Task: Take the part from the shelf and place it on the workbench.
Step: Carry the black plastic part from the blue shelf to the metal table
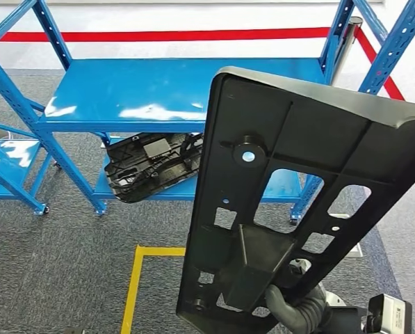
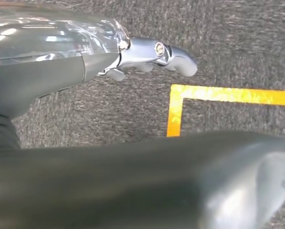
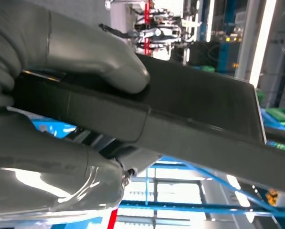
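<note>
Head view, part: the big black part [image 1: 299, 202] is up in the air, off the blue shelf [image 1: 158, 90], and fills the right side of the frame.
Head view, right hand: the right hand [image 1: 294, 309] holds the part at its low end, at the bottom of the frame, with grey fingers curled around the edge.
Head view, second piece: another black part [image 1: 152, 165] lies on the lower shelf board, in the middle of the frame.
Head view, how far: I think the taking is done. The carrying and the putting down are left, since no workbench is seen.
Head view, hard to see: the part covers most of the hand and the floor behind it.
Left wrist view, left hand: the left hand [image 2: 144, 52] hangs over the grey carpet [image 2: 223, 47] near a yellow line [image 2: 227, 95]. It holds nothing and its fingers are stretched out.
Left wrist view, hard to see: a blurry grey finger covers the bottom half of the frame.
Right wrist view, grip: the thumb [image 3: 97, 57] presses on one face of the part [image 3: 191, 119] and the fingers [image 3: 68, 176] press on the other, so the hand pinches it tight.
Right wrist view, hard to see: the far end of the part is cut off at the right edge, and the room behind is blurry.
</note>
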You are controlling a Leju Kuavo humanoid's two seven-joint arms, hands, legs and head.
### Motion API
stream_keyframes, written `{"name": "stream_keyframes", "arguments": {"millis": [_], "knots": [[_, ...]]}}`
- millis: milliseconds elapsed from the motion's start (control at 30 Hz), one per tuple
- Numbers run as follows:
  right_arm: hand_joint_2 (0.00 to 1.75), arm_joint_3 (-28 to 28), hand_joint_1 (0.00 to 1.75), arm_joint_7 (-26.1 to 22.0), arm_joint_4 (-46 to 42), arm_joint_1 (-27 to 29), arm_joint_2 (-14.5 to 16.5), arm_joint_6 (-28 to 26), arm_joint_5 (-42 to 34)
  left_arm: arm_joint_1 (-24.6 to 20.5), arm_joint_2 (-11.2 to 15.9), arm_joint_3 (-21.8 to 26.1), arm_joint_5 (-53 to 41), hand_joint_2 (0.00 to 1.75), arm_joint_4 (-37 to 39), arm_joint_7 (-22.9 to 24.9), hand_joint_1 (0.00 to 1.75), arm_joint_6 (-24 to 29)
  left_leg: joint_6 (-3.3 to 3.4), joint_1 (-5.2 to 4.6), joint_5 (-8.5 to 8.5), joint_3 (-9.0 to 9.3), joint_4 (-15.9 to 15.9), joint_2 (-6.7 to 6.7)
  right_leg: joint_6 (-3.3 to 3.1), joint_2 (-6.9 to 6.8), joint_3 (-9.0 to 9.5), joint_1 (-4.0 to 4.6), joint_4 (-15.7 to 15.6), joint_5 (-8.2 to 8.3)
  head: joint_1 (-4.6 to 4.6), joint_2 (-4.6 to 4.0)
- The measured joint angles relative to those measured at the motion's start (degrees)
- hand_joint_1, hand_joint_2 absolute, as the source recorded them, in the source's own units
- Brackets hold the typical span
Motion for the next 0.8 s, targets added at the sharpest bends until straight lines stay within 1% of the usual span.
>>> {"name": "stream_keyframes", "arguments": {"millis": [33,67,100,133,167,200,233,267,300,333,367,400,467,500,533,567,600,633,667,700,733,767,800], "knots": [[1.75,0.0,1.75,0.0,0.0,0.0,0.0,0.0,0.0,0.0,0.0,0.0,0.0,1.75,0.0,0.0,0.0,0.0,-0.32,0.08,-0.86,-0.42,1.0,-0.02,-0.33,-0.04,0.01,-0.13,-0.1,0.01,-0.01,0.0],[1.75,0.0,1.75,0.0,0.0,0.0,0.0,0.0,0.0,0.0,0.0,0.0,0.0,1.75,0.0,0.0,0.0,0.0,-0.7,0.21,-2.3,-1.32,3.1,-0.04,-0.61,-0.12,0.01,-0.26,-0.1,0.04,-0.01,0.0],[1.75,0.0,1.75,0.0,0.0,0.0,0.0,0.0,0.0,0.0,0.0,0.0,0.0,1.75,0.0,0.0,0.0,0.0,-1.07,0.37,-4.16,-2.78,6.4,-0.05,-0.79,-0.19,-0.01,-0.26,-0.1,0.02,-0.01,0.0],[1.75,0.0,1.75,0.0,0.0,0.0,0.0,0.0,0.0,0.0,0.0,0.0,0.0,1.75,0.0,0.0,0.0,0.0,-1.37,0.54,-5.97,-4.57,10.4,-0.05,-0.9,-0.25,-0.04,-0.23,-0.1,0.0,-0.01,0.0],[1.75,0.0,1.75,0.0,0.0,0.0,0.0,0.0,0.0,0.1,0.0,0.0,0.0,1.75,0.0,0.0,0.0,0.0,-1.55,0.64,-7.11,-6.17,13.8,-0.05,-0.92,-0.3,-0.04,-0.21,-0.1,0.0,-0.01,0.0],[1.75,0.0,1.75,0.0,0.0,0.1,0.0,0.0,0.0,0.1,0.0,0.0,0.0,1.75,0.0,0.0,0.0,0.0,-1.61,0.68,-7.18,-7.09,15.7,-0.05,-0.93,-0.33,-0.01,-0.19,-0.1,-0.02,-0.01,0.0],[1.75,0.0,1.75,0.0,0.0,0.0,0.0,0.0,0.0,0.1,0.0,0.0,0.0,1.75,0.0,0.0,0.0,0.0,-1.54,0.68,-6.04,-6.99,15.3,-0.05,-0.93,-0.33,0.07,-0.17,-0.1,-0.05,-0.01,0.0],[1.75,0.0,1.75,0.0,0.0,0.0,0.0,0.0,0.0,0.1,0.0,0.0,0.0,1.75,0.0,0.0,0.0,0.0,-1.33,0.67,-3.96,-5.85,12.7,-0.05,-0.9,-0.28,0.2,-0.14,-0.1,-0.1,-0.01,0.0],[1.75,0.0,1.75,0.0,0.0,0.0,0.0,0.0,0.0,0.1,0.0,0.0,0.0,1.75,0.0,0.0,0.0,0.0,-1.0,0.61,-1.65,-4.1,8.6,-0.08,-0.86,-0.23,0.34,-0.1,-0.1,-0.17,-0.01,0.0],[1.75,0.0,1.75,0.0,0.0,0.0,0.0,0.0,0.0,0.1,0.0,0.0,0.0,1.75,0.0,0.0,0.0,0.0,-0.66,0.49,-0.07,-2.33,4.9,-0.13,-0.79,-0.18,0.42,-0.04,-0.1,-0.25,-0.01,0.0],[1.75,0.0,1.75,0.0,0.0,-0.1,0.1,0.0,0.0,0.1,0.0,0.0,0.0,1.75,0.0,0.0,0.0,0.0,-0.36,0.33,0.84,-1.05,2.2,-0.17,-0.66,-0.14,0.45,-0.02,-0.1,-0.29,-0.01,0.0],[1.75,0.0,1.75,0.0,0.0,-0.1,0.1,0.0,0.0,0.1,0.0,0.0,0.0,1.75,0.0,0.0,0.0,0.0,-0.11,0.14,0.99,-0.41,0.9,-0.21,-0.47,-0.11,0.44,-0.03,-0.1,-0.31,-0.01,0.0],[1.75,0.0,1.75,0.0,0.0,-0.1,0.1,0.0,0.0,0.0,0.0,0.0,0.0,1.75,0.0,0.0,0.0,0.0,0.35,-0.08,0.66,-0.26,0.3,-0.22,0.14,-0.11,0.34,-0.09,-0.2,-0.25,-0.01,0.0],[1.75,0.0,1.75,0.0,-0.1,-0.1,0.0,0.0,0.0,0.0,0.0,0.0,0.0,1.75,0.0,0.0,0.0,0.0,0.6,0.01,0.64,-0.19,-0.1,-0.15,0.46,-0.12,0.31,-0.11,0.0,-0.49,0.0,0.0],[1.75,0.0,1.75,0.0,-0.1,-0.1,0.0,0.0,0.0,0.0,0.0,0.0,0.0,1.75,0.0,0.0,0.0,0.0,0.88,0.15,0.69,-0.11,-0.5,-0.08,0.7,-0.12,0.04,-0.06,0.6,-1.14,0.01,0.0],[1.75,0.0,1.75,0.0,-0.1,-0.1,0.0,0.0,0.0,0.0,0.0,0.0,0.0,1.75,0.0,0.0,0.0,0.0,1.08,0.31,0.81,-0.02,-0.8,-0.01,0.85,-0.11,-0.64,-0.01,2.3,-2.4,0.02,0.0],[1.75,0.0,1.75,0.0,-0.1,-0.1,0.0,0.0,0.0,0.0,0.0,0.0,0.0,1.75,0.0,0.0,0.0,0.0,1.23,0.41,0.92,0.02,-1.0,0.07,0.9,-0.09,-1.87,0.0,5.2,-4.2,0.03,0.0],[1.75,0.0,1.75,0.0,-0.1,-0.1,0.0,0.0,0.0,0.0,0.0,0.0,0.0,1.75,0.0,0.0,0.0,0.0,1.34,0.39,0.93,0.01,-1.0,0.09,0.95,-0.08,-3.57,0.05,8.8,-6.07,0.03,0.0],[1.75,0.0,1.75,0.0,-0.1,0.0,0.0,0.0,0.0,0.1,0.0,0.0,0.0,1.75,0.0,0.0,0.0,0.0,1.38,0.36,0.92,0.02,-1.0,0.11,1.05,-0.08,-5.3,0.05,12.6,-7.46,0.03,0.0],[1.75,0.0,1.75,0.0,-0.1,0.0,0.0,0.0,0.0,0.1,0.0,0.0,0.0,1.75,0.0,0.0,0.0,0.0,1.4,0.34,0.9,0.04,-1.0,0.13,1.18,-0.08,-6.5,0.06,15.0,-7.85,0.03,0.0],[1.75,0.0,1.75,0.0,-0.1,0.1,0.0,0.0,0.0,0.1,0.0,0.0,0.0,1.75,0.0,0.0,0.0,0.0,1.39,0.35,0.87,0.11,-1.0,0.13,1.3,-0.09,-6.76,0.05,15.4,-7.03,0.03,0.0],[1.75,0.0,1.75,0.0,-0.1,0.1,0.0,0.0,0.0,0.1,0.0,0.0,0.0,1.75,0.0,0.0,0.0,0.0,1.34,0.38,0.8,0.23,-0.9,0.13,1.41,-0.11,-5.94,0.01,13.5,-5.17,0.03,0.0],[1.75,0.0,1.75,0.0,-0.1,0.0,0.0,0.0,0.0,0.0,0.0,0.0,0.0,1.75,0.0,0.0,0.0,0.0,1.21,0.41,0.66,0.37,-0.9,0.11,1.49,-0.15,-4.29,-0.04,9.7,-2.79,0.03,0.0]]}}
